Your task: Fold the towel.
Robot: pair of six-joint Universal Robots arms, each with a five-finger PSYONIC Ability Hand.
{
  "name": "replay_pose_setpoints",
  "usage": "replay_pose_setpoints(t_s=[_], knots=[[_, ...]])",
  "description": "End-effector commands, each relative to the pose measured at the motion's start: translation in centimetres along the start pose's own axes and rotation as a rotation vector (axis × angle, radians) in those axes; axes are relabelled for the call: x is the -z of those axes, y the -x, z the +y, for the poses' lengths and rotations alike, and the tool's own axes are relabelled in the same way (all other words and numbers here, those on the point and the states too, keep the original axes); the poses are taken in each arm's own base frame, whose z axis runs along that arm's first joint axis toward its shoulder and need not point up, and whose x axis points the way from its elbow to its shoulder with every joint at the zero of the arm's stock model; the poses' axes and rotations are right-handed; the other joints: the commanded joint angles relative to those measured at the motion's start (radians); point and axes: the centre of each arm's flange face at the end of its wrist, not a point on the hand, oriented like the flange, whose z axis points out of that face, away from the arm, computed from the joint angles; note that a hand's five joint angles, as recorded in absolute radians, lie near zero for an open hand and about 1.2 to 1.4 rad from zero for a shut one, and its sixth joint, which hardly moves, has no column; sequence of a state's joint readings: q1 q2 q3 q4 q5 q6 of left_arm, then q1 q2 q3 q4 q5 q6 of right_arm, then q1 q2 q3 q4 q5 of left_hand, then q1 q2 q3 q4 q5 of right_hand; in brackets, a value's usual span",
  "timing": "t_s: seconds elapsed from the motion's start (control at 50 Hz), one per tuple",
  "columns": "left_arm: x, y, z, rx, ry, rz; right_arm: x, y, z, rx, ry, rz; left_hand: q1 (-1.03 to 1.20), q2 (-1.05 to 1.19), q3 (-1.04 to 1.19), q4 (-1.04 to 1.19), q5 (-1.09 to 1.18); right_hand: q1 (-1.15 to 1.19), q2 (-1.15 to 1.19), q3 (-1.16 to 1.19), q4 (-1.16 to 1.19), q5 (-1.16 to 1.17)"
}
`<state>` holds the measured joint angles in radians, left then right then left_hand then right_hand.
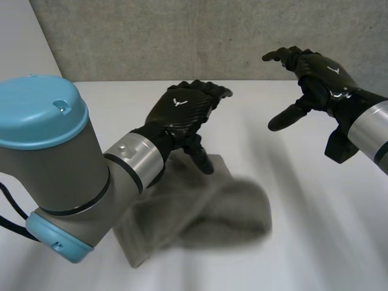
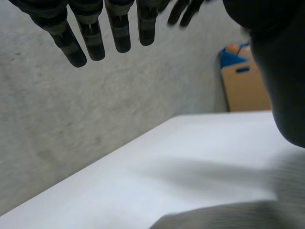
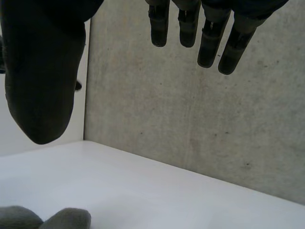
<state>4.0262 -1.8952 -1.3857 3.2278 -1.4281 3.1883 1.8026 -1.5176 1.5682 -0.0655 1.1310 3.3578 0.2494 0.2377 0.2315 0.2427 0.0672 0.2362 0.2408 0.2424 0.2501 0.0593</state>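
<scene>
Currently the grey towel (image 1: 200, 209) lies bunched on the white table (image 1: 315, 224) just below the left hand (image 1: 182, 112), whose fingers are spread and hold nothing. The right hand (image 1: 318, 76), well apart, is equally spread and empty. A grab into the lump could catch several layers. Bare tabletop lies toward the right hand, and a concrete wall (image 1: 182, 36) backs the far edge.

towel: crumpled grey cloth towel (image 1: 206, 206) lies on white surface (image 1: 315, 230) | my left hand (image 1: 182, 112): above towel's far edge | my right hand (image 1: 318, 76): well apart, right of towel | grey concrete wall (image 1: 182, 36): behind surface
</scene>
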Motion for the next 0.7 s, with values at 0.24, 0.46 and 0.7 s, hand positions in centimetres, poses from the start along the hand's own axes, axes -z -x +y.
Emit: replay_pose_setpoints(t_s=[0.24, 0.46, 0.7], knots=[[3.2, 5.4, 3.0, -0.035, 0.147, -0.231, -0.3, 1.8, 7.4, 0.267, 0.425, -0.004, -0.036, -0.024, -0.018, -0.029, -0.028, -0.062, -0.066, -0.068, -0.076, -0.059], [4.7, 4.8, 9.6, -0.025, 0.377, -0.207, 1.0, 5.0, 13.5, 0.344, 0.648, -0.218, -0.030, -0.018, -0.012, -0.023, -0.022, -0.062, -0.066, -0.068, -0.076, -0.059], [6.2, 4.3, 11.2, -0.182, 0.519, -0.149, 1.4, 4.0, 13.9, 0.580, 0.660, -0.146, 0.014, 0.026, 0.032, 0.021, 0.022, 0.086, 0.081, 0.080, 0.072, 0.088]])
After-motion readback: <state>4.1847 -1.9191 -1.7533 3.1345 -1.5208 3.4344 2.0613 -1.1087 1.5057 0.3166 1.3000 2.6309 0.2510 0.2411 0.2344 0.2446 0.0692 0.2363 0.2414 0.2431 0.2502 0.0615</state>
